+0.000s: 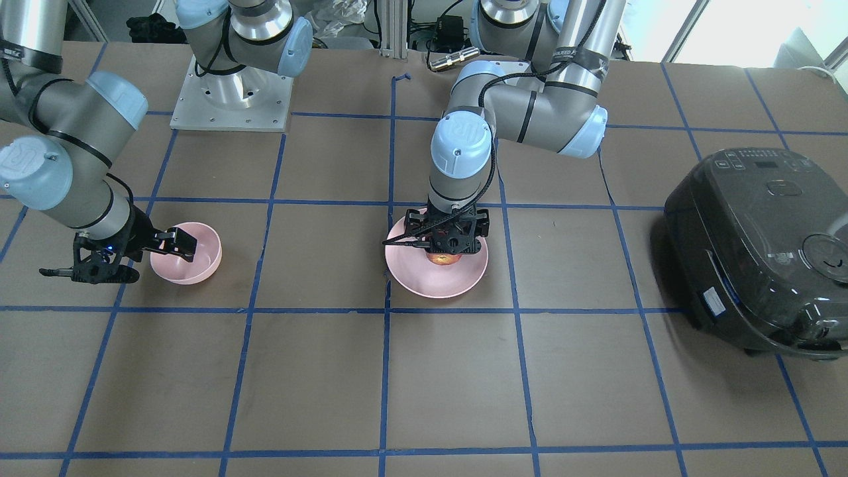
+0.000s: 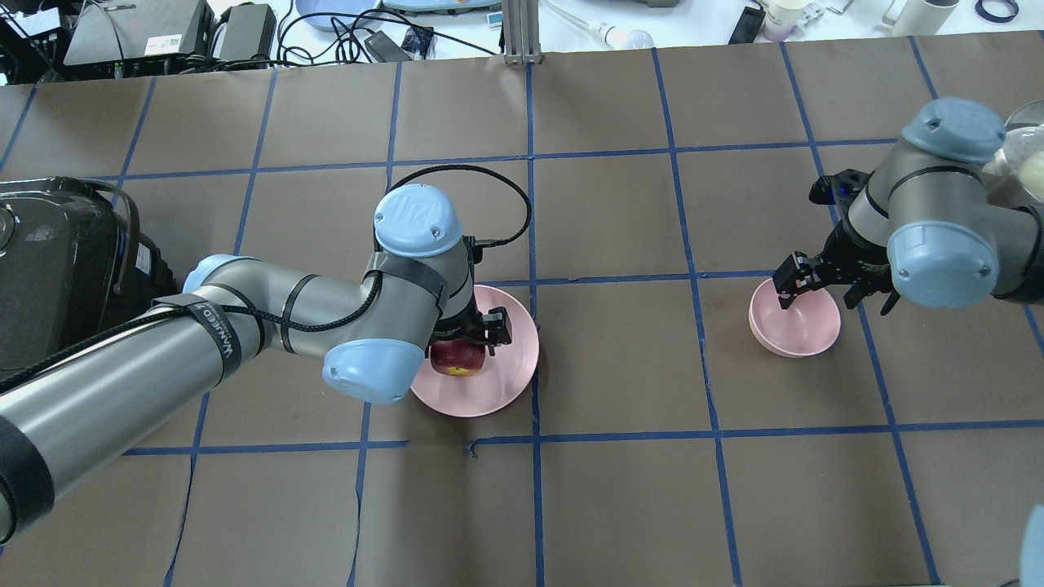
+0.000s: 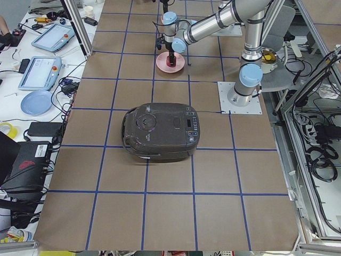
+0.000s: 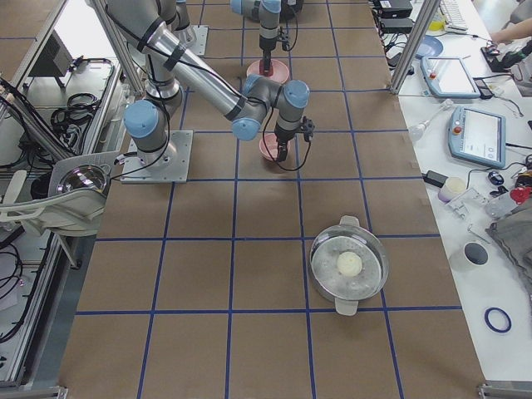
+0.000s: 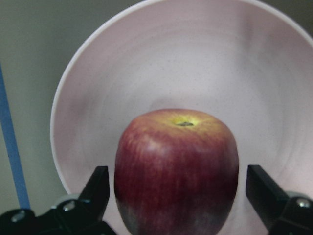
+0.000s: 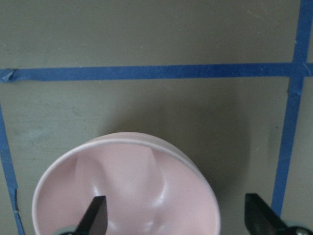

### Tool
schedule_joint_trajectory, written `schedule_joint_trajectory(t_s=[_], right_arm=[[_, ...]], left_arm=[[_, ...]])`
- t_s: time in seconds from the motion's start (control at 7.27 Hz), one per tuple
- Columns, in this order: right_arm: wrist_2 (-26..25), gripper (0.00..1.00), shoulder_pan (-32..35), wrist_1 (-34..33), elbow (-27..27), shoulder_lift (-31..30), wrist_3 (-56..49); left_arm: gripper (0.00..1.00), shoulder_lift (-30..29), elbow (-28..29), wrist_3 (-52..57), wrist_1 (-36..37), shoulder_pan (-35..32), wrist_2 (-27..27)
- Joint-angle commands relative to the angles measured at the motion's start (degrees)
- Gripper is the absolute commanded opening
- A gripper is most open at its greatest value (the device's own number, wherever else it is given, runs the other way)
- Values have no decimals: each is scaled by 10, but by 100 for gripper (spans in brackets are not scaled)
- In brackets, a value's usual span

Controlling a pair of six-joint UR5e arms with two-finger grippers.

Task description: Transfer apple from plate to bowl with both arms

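Observation:
The dark red apple with a yellowish top sits on the wide pink plate near the table's middle. My left gripper is lowered over it and open. In the left wrist view the fingers stand on either side of the apple, with small gaps, above the plate. The small pink bowl is empty. My right gripper hovers over the bowl's edge and is open. In the right wrist view one finger is over the bowl and the other is outside it.
A dark rice cooker stands at the table's end on my left side. A metal pot with a glass lid stands at the end on my right. The table is brown with blue tape lines. The right arm's base plate is at the back.

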Motion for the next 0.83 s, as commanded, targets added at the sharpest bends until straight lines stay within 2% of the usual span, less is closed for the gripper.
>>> schedule_joint_trajectory(t_s=[0.0, 0.14, 0.28, 0.41, 0.55, 0.69], right_arm=[[-9, 98, -1, 3, 15, 1, -5], [-10, 70, -1, 3, 23, 2, -8], [-11, 21, -1, 3, 23, 4, -21], [-13, 0, -2, 3, 21, 4, -48], [-28, 0, -3, 3, 18, 3, -62], [-34, 0, -3, 5, 8, 3, -54]], left_arm=[[73, -15, -2, -1, 22, 0, 0], [47, -12, 0, 1, 22, 0, 0], [30, -4, 5, 3, 25, 0, 2], [22, 8, 14, -2, 24, 3, -1], [19, 24, 40, -4, 16, 3, 0], [19, 44, 72, -5, -31, 4, 0]])
